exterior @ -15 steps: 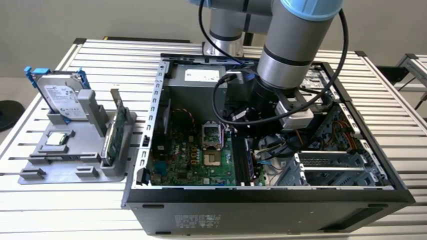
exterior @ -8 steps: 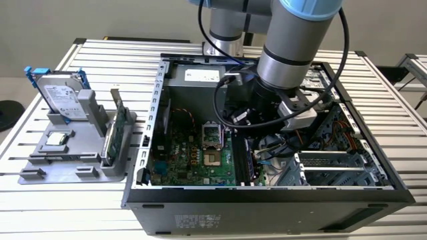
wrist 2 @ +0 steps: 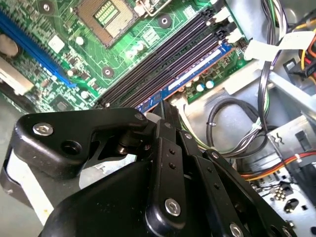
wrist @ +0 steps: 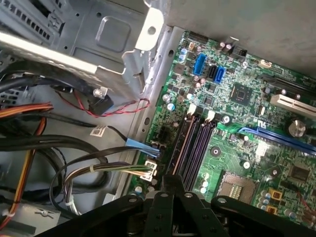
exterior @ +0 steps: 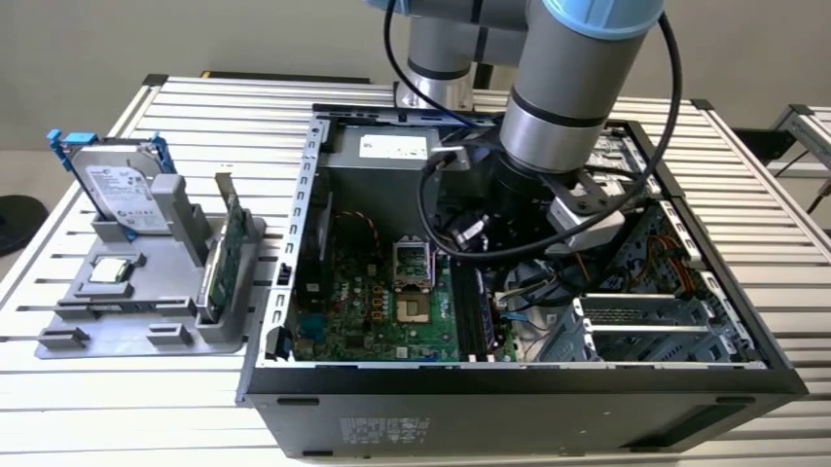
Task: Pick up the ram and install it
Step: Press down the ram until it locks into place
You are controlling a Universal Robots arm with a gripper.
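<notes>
Now I'm seeing the gripper hanging just over the ram, which is sitting in the motherboard slot; its fingers look closed, apparently holding nothing.

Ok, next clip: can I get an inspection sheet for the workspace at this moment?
Surface: slatted metal table, carrying an open computer case.
Job's things: ram, a blue stick lying along the outermost memory slot; whether it is fully seated cannot be told.
Clutter: grey holder at the exterior view's left, with a hard drive and a green card standing in it.
Grippers: gripper down inside the case, its tip at one end of the ram.
Cables: loose wire bundles beside the motherboard; black cable looped off the arm.
Surroundings: second slatted table at the exterior view's right.
</notes>
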